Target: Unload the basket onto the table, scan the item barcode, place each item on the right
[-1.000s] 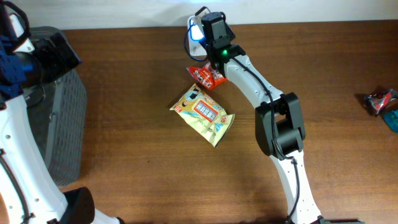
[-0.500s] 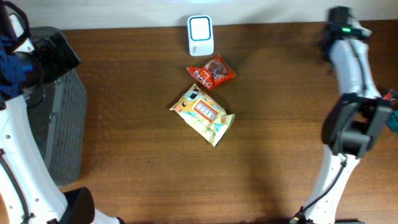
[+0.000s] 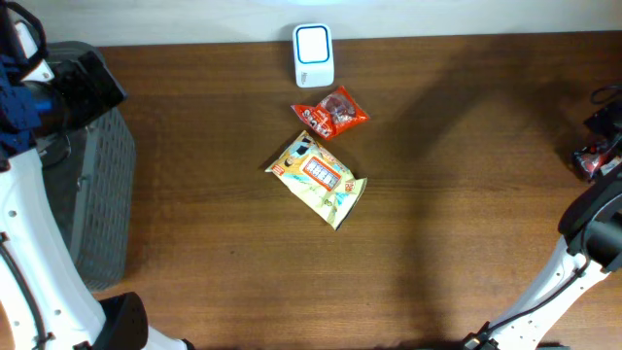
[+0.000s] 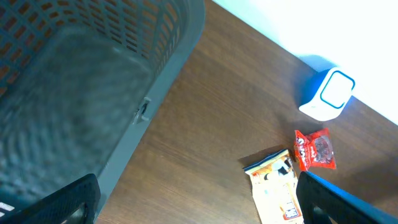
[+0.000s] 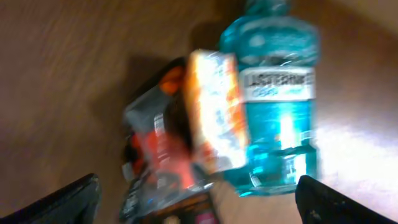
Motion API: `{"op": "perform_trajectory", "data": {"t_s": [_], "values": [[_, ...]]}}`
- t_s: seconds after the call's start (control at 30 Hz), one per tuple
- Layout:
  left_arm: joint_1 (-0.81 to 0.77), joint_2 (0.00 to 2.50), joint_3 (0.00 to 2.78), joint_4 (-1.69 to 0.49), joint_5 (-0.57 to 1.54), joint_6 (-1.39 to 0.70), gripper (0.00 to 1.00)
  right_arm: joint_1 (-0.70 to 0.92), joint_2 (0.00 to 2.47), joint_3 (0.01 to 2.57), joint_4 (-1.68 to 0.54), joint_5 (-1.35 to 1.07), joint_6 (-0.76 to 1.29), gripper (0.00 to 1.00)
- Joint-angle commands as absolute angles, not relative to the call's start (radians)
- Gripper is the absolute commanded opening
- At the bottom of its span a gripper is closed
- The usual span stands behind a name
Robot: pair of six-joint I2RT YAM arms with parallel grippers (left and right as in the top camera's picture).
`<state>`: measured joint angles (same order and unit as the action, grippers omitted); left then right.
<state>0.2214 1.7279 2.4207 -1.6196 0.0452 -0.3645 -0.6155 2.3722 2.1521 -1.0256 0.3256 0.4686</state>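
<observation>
The right gripper (image 5: 202,205) hangs with its jaws spread wide and nothing between them, directly over a small heap of goods on the brown wooden table (image 5: 56,68). Right beneath it, a little to one side, lies a crumpled black and orange-red foil pouch (image 5: 155,155). Just ahead of the fingers an orange and white flat packet (image 5: 214,112) leans on that pouch. Touching the packet's far side is a teal clear-plastic mouthwash bottle (image 5: 277,106), lying label up with its cap pointing away from the gripper. This view is blurred, and no barcode can be made out on any of the three.

The bottle, full of liquid, is probably the heavy one: stiff, smooth and apt to slip. It is best taken square across the narrower body below the shoulder. The pouch and packet look light and soft and would crumple, so a pinch on a sealed edge suits them, leaving the printed faces free to show.

Well away to the gripper's left stands the white and blue boxy barcode scanner (image 3: 313,55), with a small red sweet packet (image 3: 330,112) and a yellow snack bag (image 3: 319,178) near it. Farther off, the left gripper (image 4: 199,208), also wide open and empty, hovers beside a dark grey mesh basket (image 4: 93,74)
</observation>
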Motion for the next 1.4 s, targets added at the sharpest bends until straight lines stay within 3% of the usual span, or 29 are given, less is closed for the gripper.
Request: {"op": "perform_trajectory", "data": {"t_s": [0.0,0.17,0.3,0.47,0.7,0.87,1.0,1.03,1.07,1.1,1.13,1.37], "values": [[0.226,1.728,2.424,-1.618,0.046,-0.377,0.99,-0.583,2.365,2.141,-1.019,-0.052,0.416,0.99],[0.226,1.728,2.424,-1.618,0.046,-0.377,0.99,-0.414,2.365,2.141,-1.132,-0.695,0.058,0.99],[0.226,1.728,2.424,-1.618,0.046,-0.377,0.99,-0.218,2.365,2.14,-1.19,-0.691,-0.132,0.99],[0.226,1.728,2.424,-1.618,0.046,-0.377,0.99,0.071,2.365,2.14,-1.076,-0.655,-0.115,0.98],[0.226,1.728,2.424,-1.618,0.046,-0.377,0.99,0.442,2.365,2.14,-0.971,-0.052,-0.116,0.99],[0.226,1.728,2.424,-1.618,0.046,-0.377,0.99,0.55,2.387,2.136,-0.91,0.204,-0.116,0.99],[0.226,1.728,2.424,-1.618,0.046,-0.377,0.99,0.543,2.444,2.134,-0.912,0.238,-0.113,0.97],[0.226,1.728,2.424,-1.618,0.046,-0.377,0.99,0.543,2.457,2.133,-0.916,0.237,-0.073,0.69],[0.226,1.728,2.424,-1.618,0.046,-0.377,0.99,0.543,2.458,2.134,-0.917,0.237,-0.06,0.56],[0.226,1.728,2.424,-1.618,0.046,-0.377,0.99,0.543,2.458,2.134,-0.919,0.241,-0.038,0.27],[0.226,1.728,2.424,-1.618,0.046,-0.377,0.99,0.543,2.457,2.136,-0.919,0.241,-0.011,0.07],[0.226,1.728,2.424,-1.618,0.046,-0.377,0.99,0.512,2.312,2.233,-1.029,0.268,0.257,0.04]]}}
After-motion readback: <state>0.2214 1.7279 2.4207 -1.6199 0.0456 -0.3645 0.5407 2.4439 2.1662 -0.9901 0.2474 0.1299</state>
